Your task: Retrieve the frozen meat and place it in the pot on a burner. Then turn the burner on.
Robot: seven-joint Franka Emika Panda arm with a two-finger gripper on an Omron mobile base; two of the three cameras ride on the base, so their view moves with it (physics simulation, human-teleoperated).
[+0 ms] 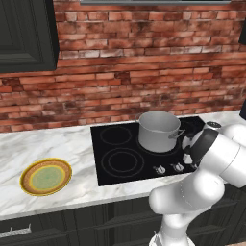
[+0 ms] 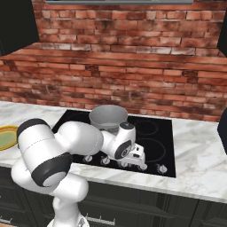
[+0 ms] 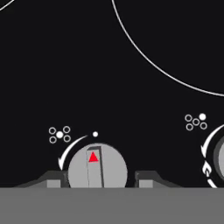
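The pot [image 1: 158, 129] [image 2: 108, 117] is a silver-grey stockpot standing on the centre burner of the black cooktop [image 1: 108, 149] [image 2: 153, 135]. Its inside looks grey from here, and the frozen meat is hidden. My gripper [image 2: 138, 163] [image 3: 100, 179] is down at the cooktop's front edge, over the row of knobs. In the hand view its two fingertips [image 3: 146, 178] straddle a round grey knob [image 3: 97, 168] with a red triangle mark. The left tip lies against the knob's side, while a narrow dark gap remains on the right. The jaws are open around it.
A yellow-rimmed green plate [image 1: 45, 177] [image 2: 6, 136] lies on the marble counter left of the cooktop. More knobs [image 1: 158, 169] [image 2: 88, 158] [image 3: 216, 164] line the front edge. A brick wall rises behind, with dark cabinets above and below.
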